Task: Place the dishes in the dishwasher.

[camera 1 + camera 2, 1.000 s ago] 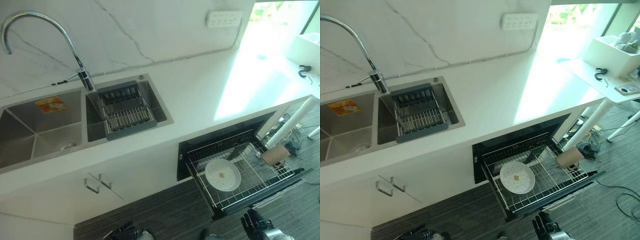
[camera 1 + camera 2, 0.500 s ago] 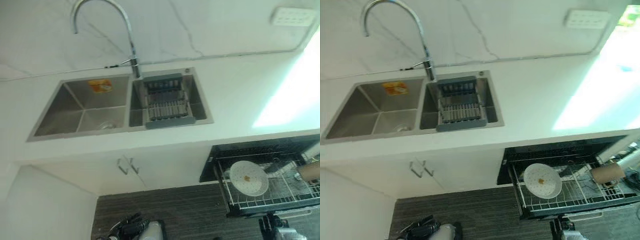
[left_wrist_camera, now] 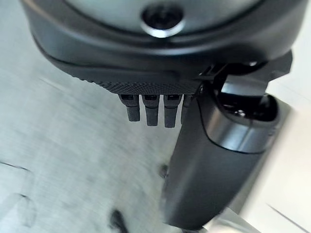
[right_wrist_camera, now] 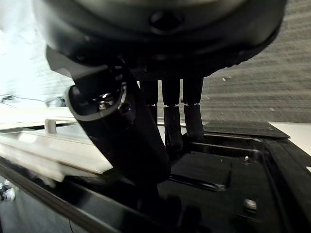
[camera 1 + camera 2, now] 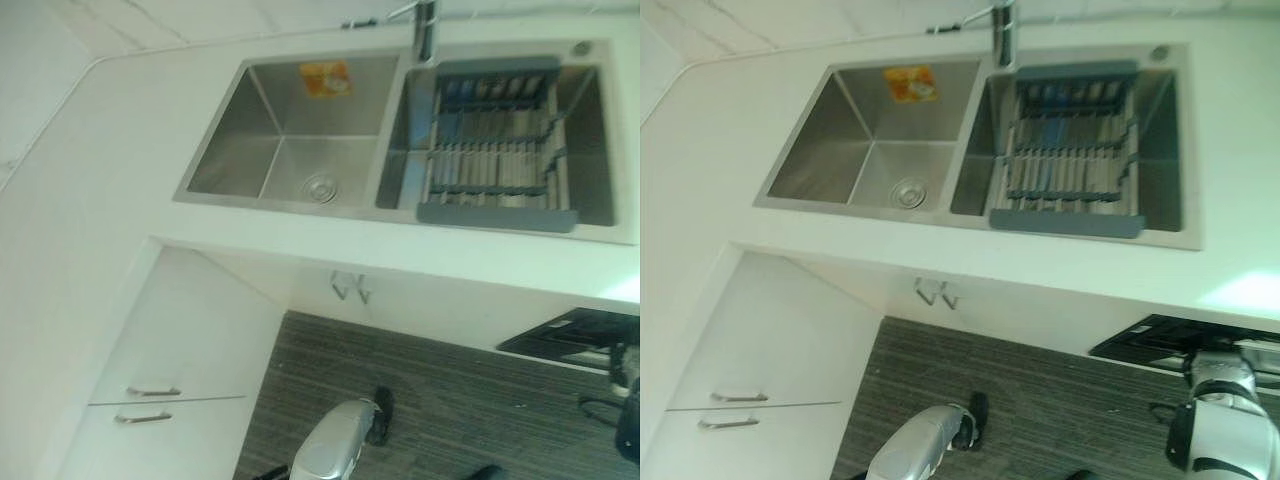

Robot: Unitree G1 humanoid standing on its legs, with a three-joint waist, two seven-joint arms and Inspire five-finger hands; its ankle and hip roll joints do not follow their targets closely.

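The dishwasher shows as a black corner under the counter at the far right, and its rack and contents are out of sight. My left hand hangs low above the dark floor, and in its wrist view the fingers are straight and hold nothing. My right hand hangs with straight, empty fingers over the dishwasher's black frame.
A steel double sink is set in the white counter, with a grey drainer rack across its right basin. White cabinets with handles stand below at the left, where the counter turns a corner.
The whole picture has swung left, so the camera moved: the sink is now central, and the dishwasher rack with its plate has been pushed in. Both hands stay low.
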